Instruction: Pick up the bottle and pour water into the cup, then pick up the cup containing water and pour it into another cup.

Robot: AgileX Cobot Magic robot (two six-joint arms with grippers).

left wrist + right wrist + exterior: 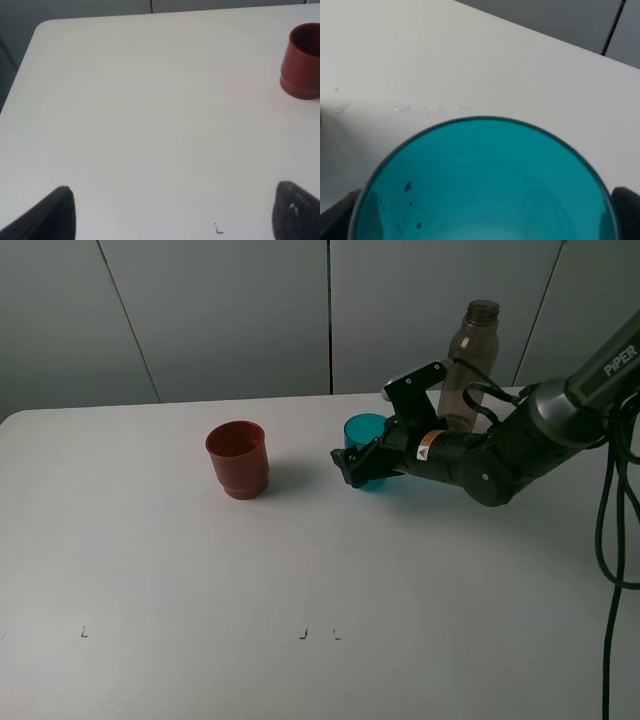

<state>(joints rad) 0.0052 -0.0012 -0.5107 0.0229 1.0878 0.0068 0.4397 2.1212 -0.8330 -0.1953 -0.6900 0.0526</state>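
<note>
Jaws of the right gripper (362,462) stand apart, one on each side of the cup (367,440), low around its body; whether the pads (626,210) touch the wall cannot be told. Jaws of the left gripper (172,212) are also spread wide, with only their two dark tips at the edge of the left wrist view and nothing between them.

The cup, a teal translucent tumbler, stands upright on the worktop (300,570), right of centre in the high view. From the right wrist camera its round mouth (485,185) fills the lower part of the view; a few dark specks or droplets cling to the inner wall, and whether it holds water cannot be told. A faint line of small droplets (400,108) lies on the worktop just beyond the rim.

The bottle (468,360), smoky brown and uncapped, stands upright behind the right arm (500,455), near the far edge of the worktop. Another cup (238,458), dark red with a stepped base, stands upright to the left of the teal one, well apart from it; it also shows at the edge of the left wrist view (301,62).

Small dark corner marks (303,635) are printed on the near part of the worktop. Grey wall panels (220,310) close the background.
</note>
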